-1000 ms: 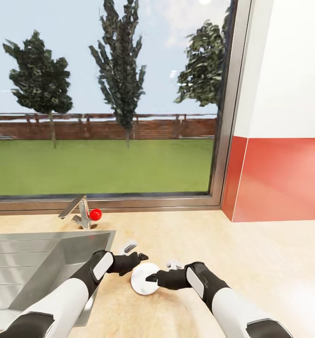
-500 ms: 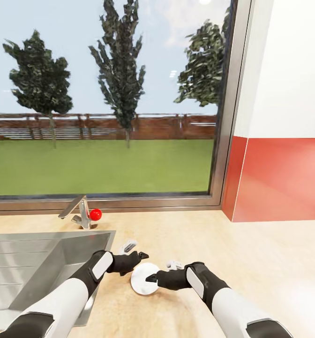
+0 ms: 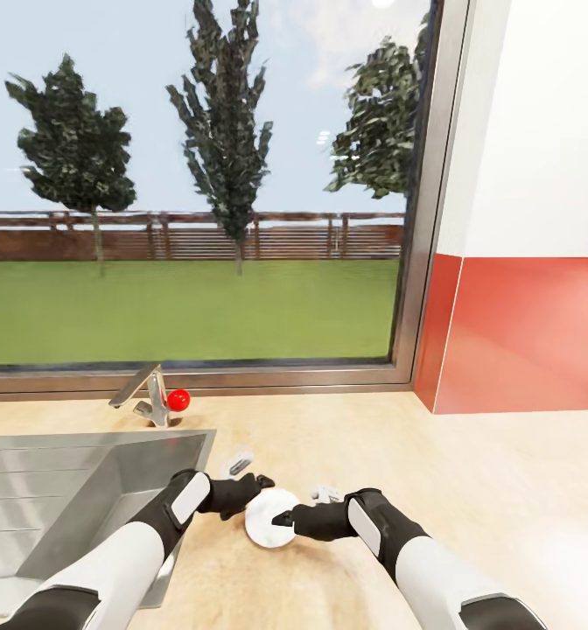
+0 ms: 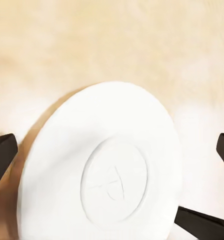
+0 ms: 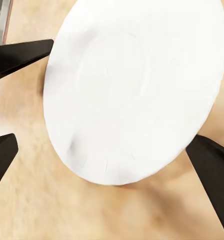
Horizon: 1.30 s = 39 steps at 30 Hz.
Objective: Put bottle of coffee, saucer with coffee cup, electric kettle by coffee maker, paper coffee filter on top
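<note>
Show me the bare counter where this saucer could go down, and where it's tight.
Widest free patch: the countertop to the robot's right, bordered by the red wall panel and the window sill. A narrower strip runs along the sill behind the faucet. Tight spot: the sink edge on the left, where both grippers flank the saucer.

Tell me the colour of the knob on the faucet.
Red: the knob on the faucet, clearest in the head view.

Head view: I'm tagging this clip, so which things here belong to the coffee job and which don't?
Job:
saucer
countertop
left gripper
right gripper

Not the job:
sink
faucet
window
</note>
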Motion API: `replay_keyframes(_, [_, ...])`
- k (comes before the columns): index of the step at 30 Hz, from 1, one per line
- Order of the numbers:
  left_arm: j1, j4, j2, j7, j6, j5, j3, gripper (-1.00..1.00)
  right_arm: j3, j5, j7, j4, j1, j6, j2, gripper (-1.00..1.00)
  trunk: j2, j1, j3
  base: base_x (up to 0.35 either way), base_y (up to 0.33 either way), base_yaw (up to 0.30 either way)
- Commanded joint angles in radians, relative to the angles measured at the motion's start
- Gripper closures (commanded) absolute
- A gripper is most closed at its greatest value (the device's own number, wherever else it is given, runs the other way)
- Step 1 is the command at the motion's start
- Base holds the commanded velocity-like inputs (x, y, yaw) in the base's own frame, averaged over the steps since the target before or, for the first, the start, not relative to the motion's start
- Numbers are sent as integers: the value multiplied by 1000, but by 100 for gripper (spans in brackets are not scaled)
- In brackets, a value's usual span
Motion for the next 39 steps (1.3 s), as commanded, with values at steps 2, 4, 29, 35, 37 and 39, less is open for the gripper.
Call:
replay_keyframes(2, [1,0,0,6,1,-1,-4,-100,9,6,-5,1,1,8,0,-100,0,0,-1,0,0,0])
replay_keyframes(4, [1,0,-1,10,1,-2,-5,-100,9,6,-5,1,1,8,0,-100,0,0,-1,0,0,0])
replay_keyframes(29, [10,0,-25,13,1,5,-4,-100,9,6,-4,2,1,8,0,-100,0,0,-1,0,0,0])
replay_keyframes(35, [9,0,-25,13,1,11,-4,-100,9,6,-5,2,1,8,0,-100,0,0,-1,0,0,0])
replay_keyframes(37, [10,0,-25,13,1,12,-4,-100,9,6,-6,2,1,8,0,-100,0,0,-1,0,0,0])
replay_keyframes(39, [10,0,-25,13,1,12,-4,-100,9,6,-6,2,1,8,0,-100,0,0,-1,0,0,0])
